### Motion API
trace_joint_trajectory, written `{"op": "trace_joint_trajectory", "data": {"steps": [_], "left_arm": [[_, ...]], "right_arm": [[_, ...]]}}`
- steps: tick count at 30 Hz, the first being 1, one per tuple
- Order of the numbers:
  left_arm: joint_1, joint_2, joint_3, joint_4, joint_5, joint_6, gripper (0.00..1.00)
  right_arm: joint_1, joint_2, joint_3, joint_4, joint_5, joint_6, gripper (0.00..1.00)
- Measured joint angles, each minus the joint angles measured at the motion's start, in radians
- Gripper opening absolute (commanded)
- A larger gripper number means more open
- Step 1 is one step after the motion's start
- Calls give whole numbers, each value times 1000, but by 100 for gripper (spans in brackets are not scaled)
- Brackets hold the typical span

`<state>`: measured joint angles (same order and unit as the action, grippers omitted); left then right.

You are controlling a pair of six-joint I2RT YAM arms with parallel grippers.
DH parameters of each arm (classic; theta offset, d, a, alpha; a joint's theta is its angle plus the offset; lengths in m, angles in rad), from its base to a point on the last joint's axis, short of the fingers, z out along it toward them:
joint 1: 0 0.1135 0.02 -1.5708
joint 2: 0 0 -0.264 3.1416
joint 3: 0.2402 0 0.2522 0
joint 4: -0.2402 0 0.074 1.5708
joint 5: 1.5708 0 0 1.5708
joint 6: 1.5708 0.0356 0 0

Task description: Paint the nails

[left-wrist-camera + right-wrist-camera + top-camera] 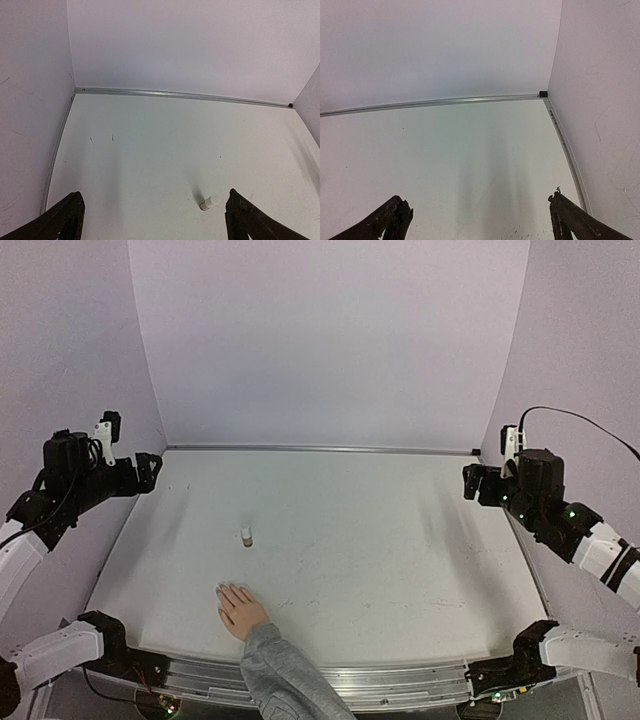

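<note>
Judging bottle point(246, 535) light, rigid, tippy: you grip low on body. Nails point(226, 590) tiny, by front edge; touch lightly. Left tool point(155, 200), right tool point(479, 207) wide open, empty.

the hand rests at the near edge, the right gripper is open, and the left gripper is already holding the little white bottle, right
No: the left gripper is open and holds nothing; the left wrist view shows the small white bottle standing free on the table. The hand and the open right gripper are as you say.
</note>
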<state>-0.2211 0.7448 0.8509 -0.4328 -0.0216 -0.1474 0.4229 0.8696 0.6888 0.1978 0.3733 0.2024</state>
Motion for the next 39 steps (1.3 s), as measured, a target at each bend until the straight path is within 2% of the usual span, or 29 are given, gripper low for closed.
{"op": "trace_joint_trajectory", "data": {"steps": [9,17,25,31,36,39], "left_arm": [[10,65,67,-73,9,-43,99],[19,200,178,-111,107,-98,99],[21,438,291,-118,313,-177,99],[-29,649,356,-128,432,-222,100],[-115,814,442,-160,472,-228,100],[-177,922,536,-221,436,-216,100]], "right_arm": [[-31,116,101,-39,-51,35,98],[-50,197,183,-75,-75,87,98],[-58,207,196,-108,-81,129,98],[-60,203,196,-121,-94,147,98],[-61,192,196,-125,-102,163,98],[-61,171,194,-128,-107,172,98]]}}
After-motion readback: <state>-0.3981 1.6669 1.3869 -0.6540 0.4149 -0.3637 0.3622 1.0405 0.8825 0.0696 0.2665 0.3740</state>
